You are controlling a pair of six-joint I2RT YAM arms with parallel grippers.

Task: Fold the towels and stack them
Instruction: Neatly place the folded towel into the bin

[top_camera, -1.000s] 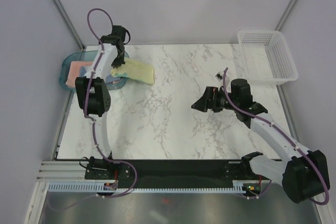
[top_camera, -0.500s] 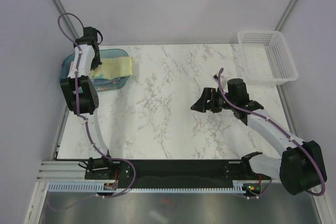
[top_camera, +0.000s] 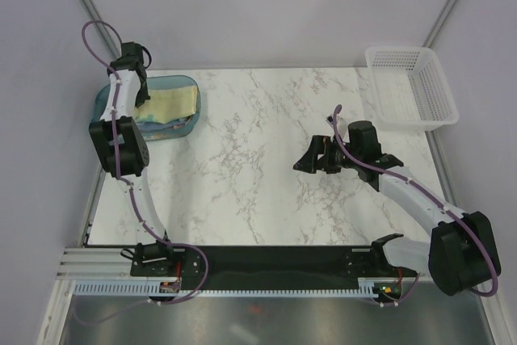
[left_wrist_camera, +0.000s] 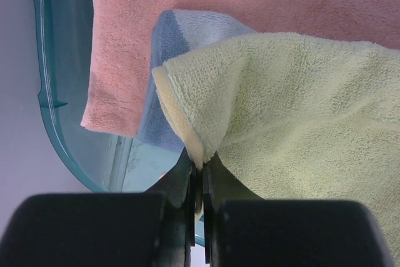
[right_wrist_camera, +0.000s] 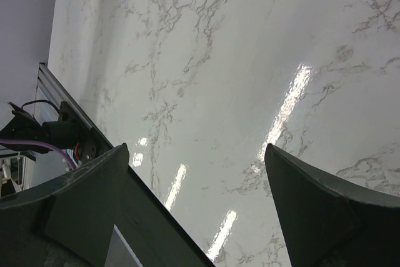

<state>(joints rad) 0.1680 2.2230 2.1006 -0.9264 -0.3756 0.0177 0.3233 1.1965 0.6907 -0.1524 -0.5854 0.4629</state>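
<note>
The pale yellow towel [left_wrist_camera: 300, 110] lies over the light blue towel [left_wrist_camera: 165, 60] and the salmon-pink towel [left_wrist_camera: 187, 4] in the teal tray [left_wrist_camera: 59, 92]. My left gripper [left_wrist_camera: 199, 170] is shut on the yellow towel's corner hem. From above, the yellow towel [top_camera: 171, 103] covers the tray [top_camera: 178, 81] at the table's far left, and the left gripper [top_camera: 139, 93] sits at its left edge. My right gripper [top_camera: 308, 161] hangs open over the bare marble at centre right; its fingers [right_wrist_camera: 94, 198] hold nothing.
A white mesh basket [top_camera: 410, 86] stands at the far right corner. The grey wall runs close behind and left of the tray. A metal rail [right_wrist_camera: 59, 98] borders the table's near edge.
My left gripper has carried the yellow towel leftward from the table beside the tray onto the stack in the tray. The right arm has barely shifted.
</note>
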